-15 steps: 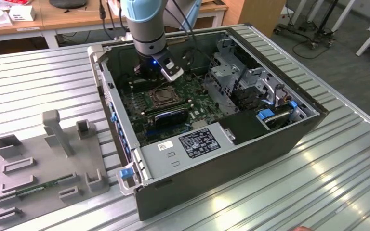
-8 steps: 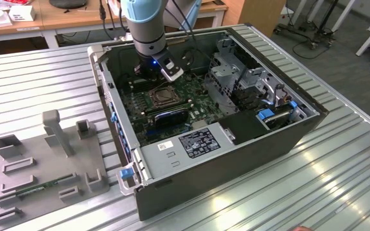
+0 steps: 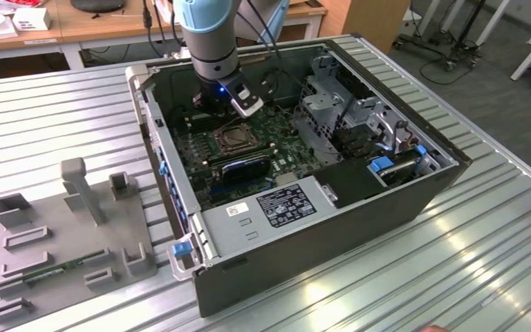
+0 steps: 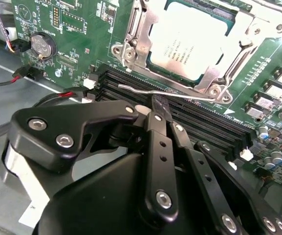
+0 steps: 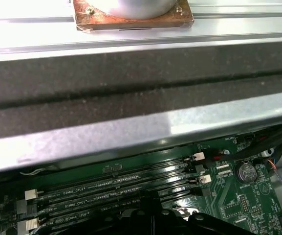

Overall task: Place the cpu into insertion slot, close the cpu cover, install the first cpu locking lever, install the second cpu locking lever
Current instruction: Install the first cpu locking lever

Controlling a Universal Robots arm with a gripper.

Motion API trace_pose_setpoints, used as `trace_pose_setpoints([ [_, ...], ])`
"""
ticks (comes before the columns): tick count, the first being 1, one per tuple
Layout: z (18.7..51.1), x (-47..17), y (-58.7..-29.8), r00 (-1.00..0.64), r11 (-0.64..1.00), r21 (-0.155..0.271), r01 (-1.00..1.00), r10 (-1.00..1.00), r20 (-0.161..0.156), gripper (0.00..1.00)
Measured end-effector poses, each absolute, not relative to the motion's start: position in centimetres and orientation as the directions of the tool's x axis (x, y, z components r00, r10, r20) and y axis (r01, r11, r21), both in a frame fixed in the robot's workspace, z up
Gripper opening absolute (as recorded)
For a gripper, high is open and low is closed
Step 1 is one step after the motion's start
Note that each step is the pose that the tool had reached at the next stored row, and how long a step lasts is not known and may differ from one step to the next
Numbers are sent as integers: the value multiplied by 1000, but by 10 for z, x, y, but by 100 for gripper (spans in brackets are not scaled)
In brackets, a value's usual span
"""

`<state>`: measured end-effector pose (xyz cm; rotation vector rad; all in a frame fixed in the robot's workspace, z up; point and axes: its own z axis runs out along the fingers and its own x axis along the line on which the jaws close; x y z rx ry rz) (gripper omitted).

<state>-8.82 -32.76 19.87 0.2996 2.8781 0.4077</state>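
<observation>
Step in hand, by my reading: first cpu locking lever.

- The cpu [image 4: 194,39] sat in the insertion slot [image 3: 231,138], silvery top facing up.
- The cpu cover [image 4: 136,29] lay down over the insertion slot, its frame around the chip's edges and the top showing through the window.
- The locking lever [image 4: 180,94], a thin silvery rod, ran along the insertion slot's edge on the side facing the memory slots [image 4: 204,120]. I could not tell whether it was hooked.
- The gripper [image 4: 156,104] was clenched, its fingers [image 4: 155,132] pressed together with nothing seen between them. The tip was at the lever's mid-length, touching or just short of it.
- In the exterior view, the arm stood over the insertion slot inside the open computer case [image 3: 339,228].

Notes on doing it well (judgement):
- The closed tip serves as a pusher, so it should bear squarely on the rod, not on the memory slots beside it.
- Press down toward the board first, then sideways toward the insertion slot, so the rod slips under its catch.
- A thin, springy rod may roll off a narrow tip, so keep the motion slow and steady.
</observation>
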Motion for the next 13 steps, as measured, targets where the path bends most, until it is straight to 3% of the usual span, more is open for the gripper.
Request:
trace_pose_setpoints([
  [13, 210, -91, -328, -955, 941, 294, 169, 230, -187, 11],
])
